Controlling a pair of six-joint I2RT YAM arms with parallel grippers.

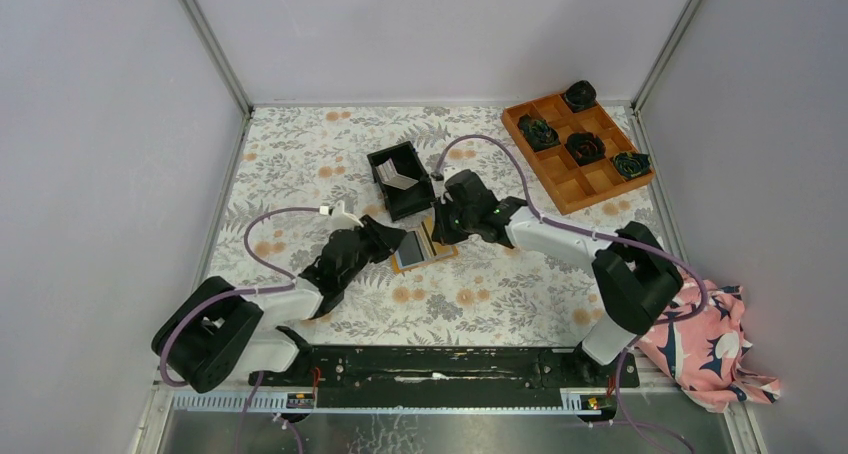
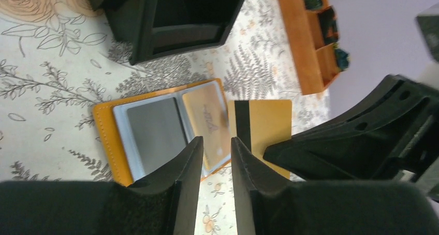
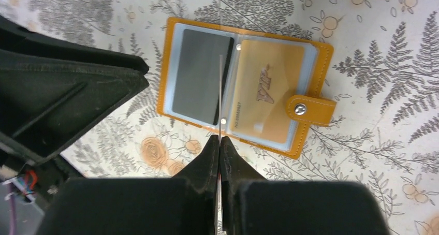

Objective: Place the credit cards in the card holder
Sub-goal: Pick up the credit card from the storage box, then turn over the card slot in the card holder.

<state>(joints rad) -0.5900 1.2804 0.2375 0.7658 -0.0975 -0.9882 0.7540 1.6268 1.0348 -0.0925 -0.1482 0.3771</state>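
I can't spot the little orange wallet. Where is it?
The card holder lies open mid-table in the top view, just below the black bin, between the left gripper and the right gripper.

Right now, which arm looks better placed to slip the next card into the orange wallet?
The right arm, I'd say. The right gripper is shut on a tan card, held edge-on over the open card holder. The left gripper has its jaws apart with nothing between them.
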